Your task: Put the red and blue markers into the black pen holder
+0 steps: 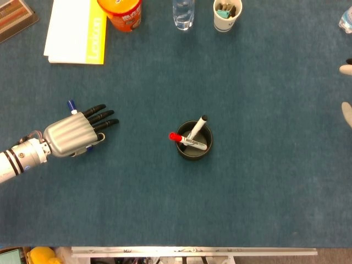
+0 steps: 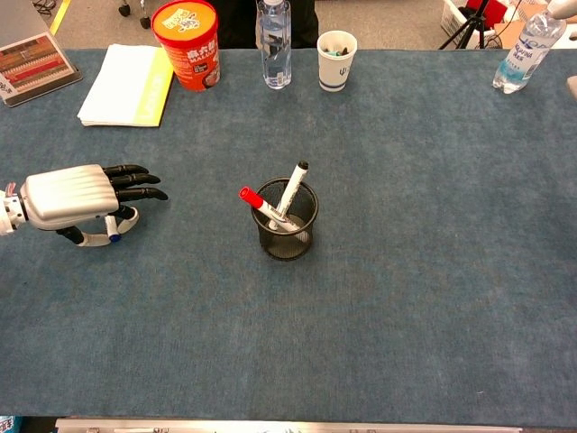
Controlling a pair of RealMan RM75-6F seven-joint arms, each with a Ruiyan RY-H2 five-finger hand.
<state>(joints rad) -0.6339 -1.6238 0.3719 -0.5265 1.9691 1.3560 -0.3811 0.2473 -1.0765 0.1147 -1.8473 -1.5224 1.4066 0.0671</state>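
Blue marker [image 1: 71, 106]: pinched under left hand [image 1: 69, 136], dark fingers extended rightward toward black pen holder [image 1: 193, 141], well apart; red marker [image 1: 186, 141] leans inside holder; right hand [image 1: 346, 113] barely visible, state indeterminable.

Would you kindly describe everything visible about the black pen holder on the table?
The black pen holder is a round cup that looks like wire mesh, standing upright near the middle of the blue-covered table. Two markers lean inside it: a red-capped marker tilting left and a black-capped marker tilting up and right, both poking above the rim. No hand touches it.
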